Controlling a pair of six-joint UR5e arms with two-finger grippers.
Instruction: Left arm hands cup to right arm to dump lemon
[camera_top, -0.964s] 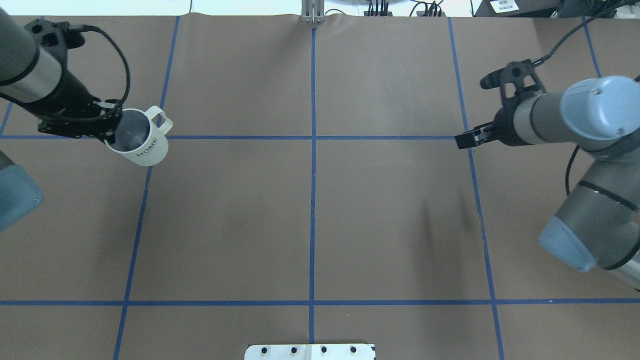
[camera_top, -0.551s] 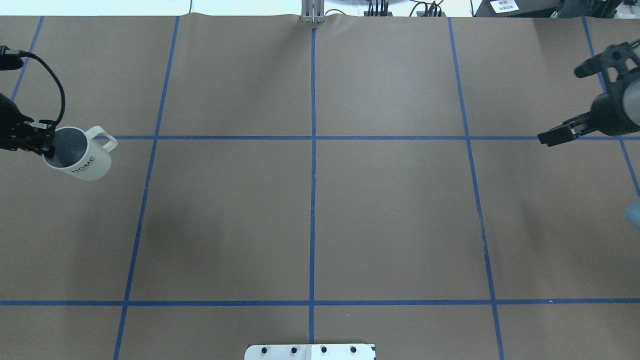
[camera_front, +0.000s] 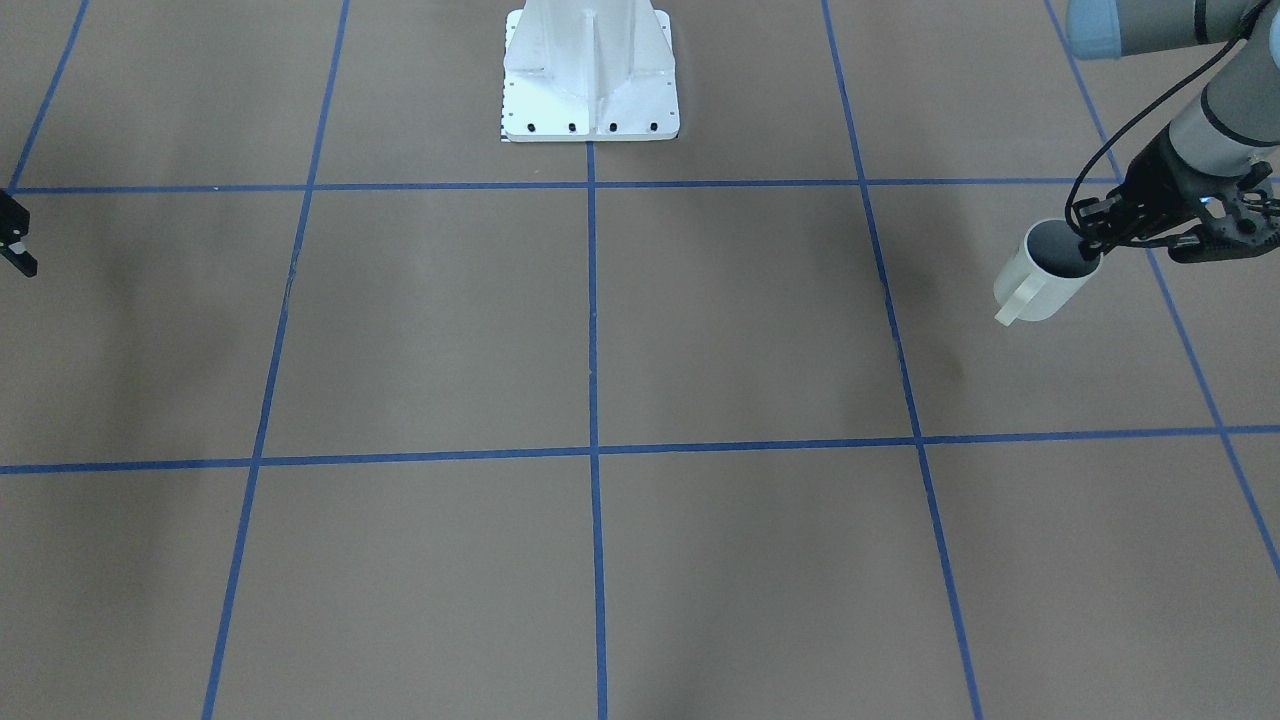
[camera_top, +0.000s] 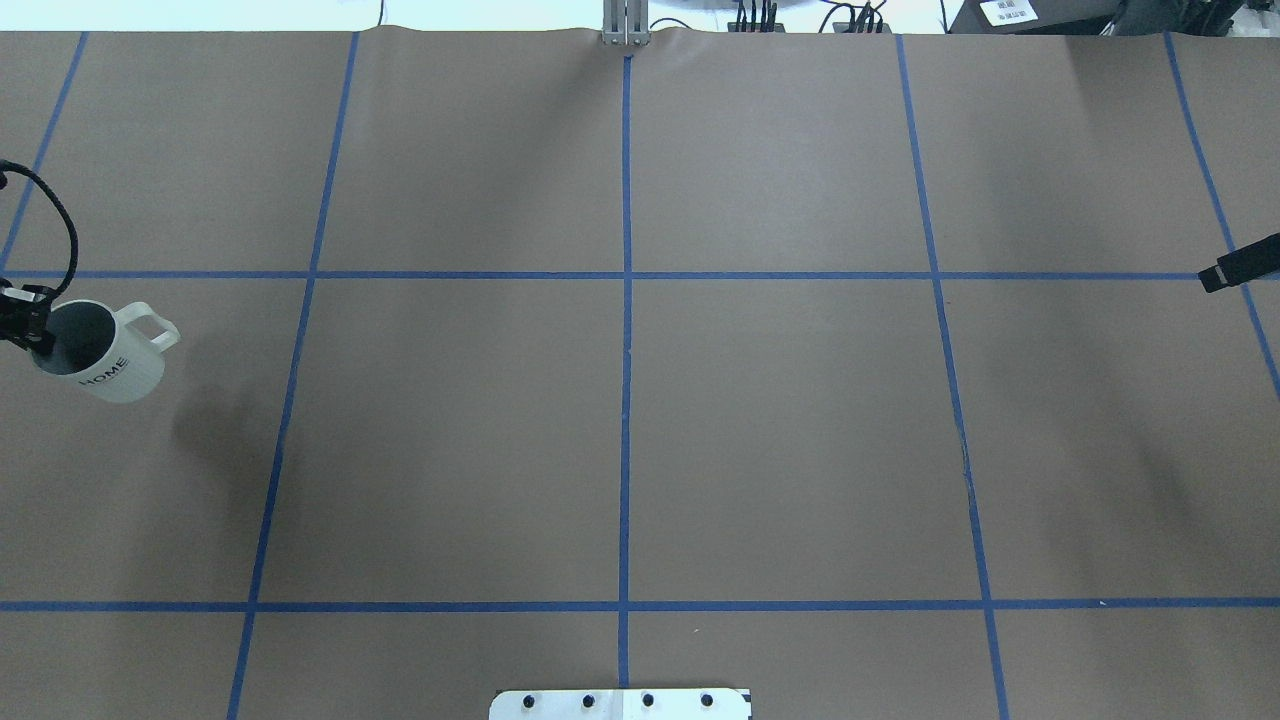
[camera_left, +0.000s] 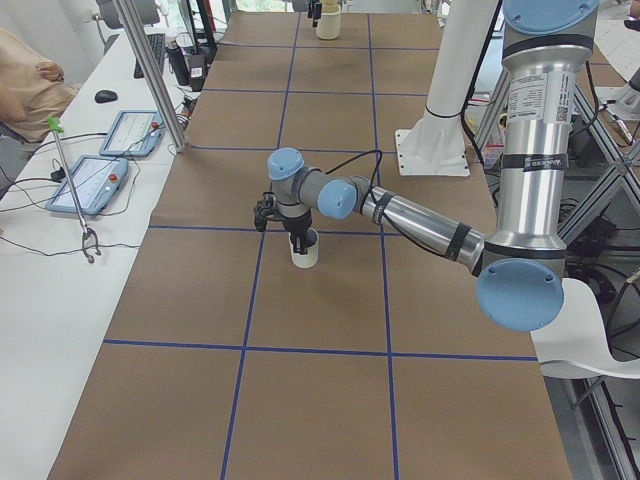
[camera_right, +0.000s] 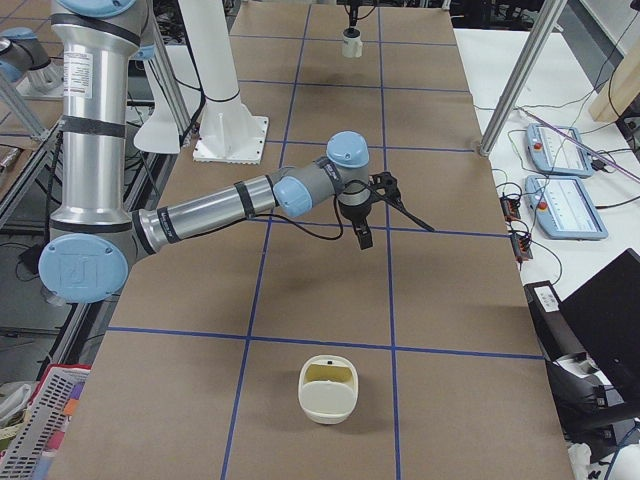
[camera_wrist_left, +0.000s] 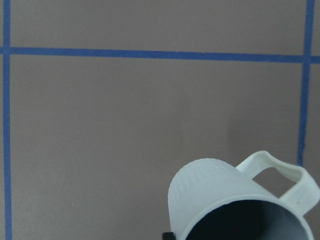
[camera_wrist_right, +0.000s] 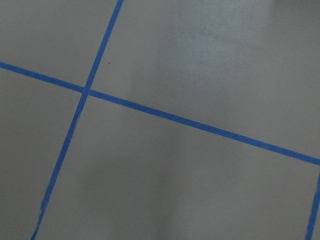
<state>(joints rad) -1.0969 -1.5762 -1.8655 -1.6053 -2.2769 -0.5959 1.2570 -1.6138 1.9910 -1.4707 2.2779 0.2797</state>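
The small white ribbed ceramic cup (camera_top: 108, 362) has a loop handle, a grey inside and the black word "HOME" on its wall. It hangs slightly tilted, mouth up, over the brown paper-covered desk (camera_top: 800, 450) at the robot's far left. It sits just below a blue tape line (camera_top: 626, 275), and its shadow falls apart from it. The left arm's black pincer (camera_top: 28, 325) is clamped on the cup's rim opposite the handle, one finger inside and one outside. The right arm's slim black pincer (camera_top: 1238, 266) pokes in at the opposite edge, well apart. Its fingers read as one dark bar, but are wide open, holding nothing.
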